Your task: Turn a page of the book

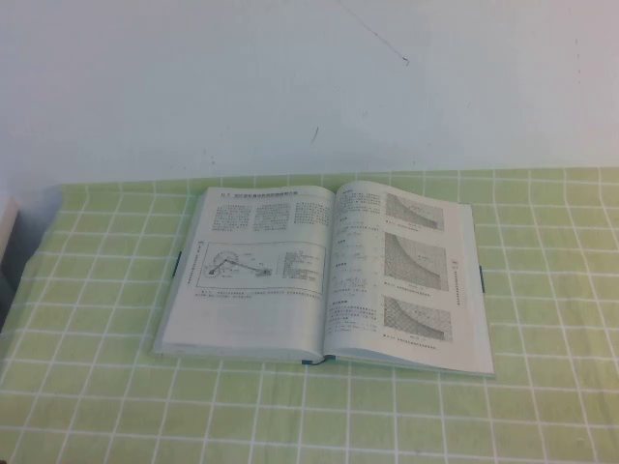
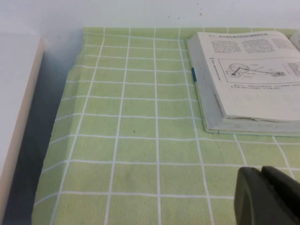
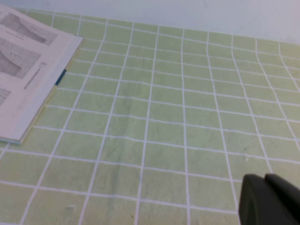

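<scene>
**Book Open, No Page Lifted Yet**

Open book [image 1: 329, 275] lying flat in the middle of the green checked cloth [image 1: 97, 387]. Diagram on the left page, three grey graphs on the right page. Thin teal cover edge peeking out at both sides and at the spine.

Left gripper [image 2: 269, 197] well above the cloth, short of the book, not touching. Right gripper [image 3: 271, 200] over bare cloth, well apart from the book's right edge. Holding nothing, either one. Open or closed: both closed.

Best way, probably: slide in at an outer page edge, catch just the top sheet, lift gently, swing over the spine. Too deep, and many pages come up together.

Plenty of bare cloth on both sides. White wall [image 1: 290, 87] behind. Pale box [image 2: 18, 117] at the far left, past the cloth's edge.
</scene>
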{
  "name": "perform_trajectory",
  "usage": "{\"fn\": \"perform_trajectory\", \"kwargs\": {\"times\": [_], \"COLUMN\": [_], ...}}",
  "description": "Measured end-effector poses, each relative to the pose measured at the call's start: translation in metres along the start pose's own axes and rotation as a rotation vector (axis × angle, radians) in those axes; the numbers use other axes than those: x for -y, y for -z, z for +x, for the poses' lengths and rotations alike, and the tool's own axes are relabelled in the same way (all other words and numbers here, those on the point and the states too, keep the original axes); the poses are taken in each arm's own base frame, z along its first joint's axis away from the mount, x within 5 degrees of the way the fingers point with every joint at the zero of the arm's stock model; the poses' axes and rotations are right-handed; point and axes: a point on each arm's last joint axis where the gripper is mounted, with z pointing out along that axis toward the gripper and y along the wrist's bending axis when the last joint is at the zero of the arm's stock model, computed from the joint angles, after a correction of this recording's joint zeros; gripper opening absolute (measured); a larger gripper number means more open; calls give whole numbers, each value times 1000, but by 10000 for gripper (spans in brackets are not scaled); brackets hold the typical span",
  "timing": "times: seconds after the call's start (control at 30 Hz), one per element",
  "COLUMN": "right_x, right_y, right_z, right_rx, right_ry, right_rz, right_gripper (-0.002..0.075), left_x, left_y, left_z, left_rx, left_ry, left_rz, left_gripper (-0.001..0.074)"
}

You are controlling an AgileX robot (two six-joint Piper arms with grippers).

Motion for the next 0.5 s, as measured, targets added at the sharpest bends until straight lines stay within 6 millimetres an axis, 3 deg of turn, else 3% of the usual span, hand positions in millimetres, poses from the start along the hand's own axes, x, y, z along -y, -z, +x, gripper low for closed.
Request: {"fn": "perform_trajectory", "kwargs": {"times": [0.5], "right_x": [0], "right_y": [0], "right_z": [0], "right_rx": [0], "right_ry": [0], "right_rz": [0], "right_gripper": [-3], "left_x": [0], "left_y": [0], "left_z": [0], "left_rx": [-2], "left_ry": [-51], "left_rz": [-4], "left_gripper": [-4]}}
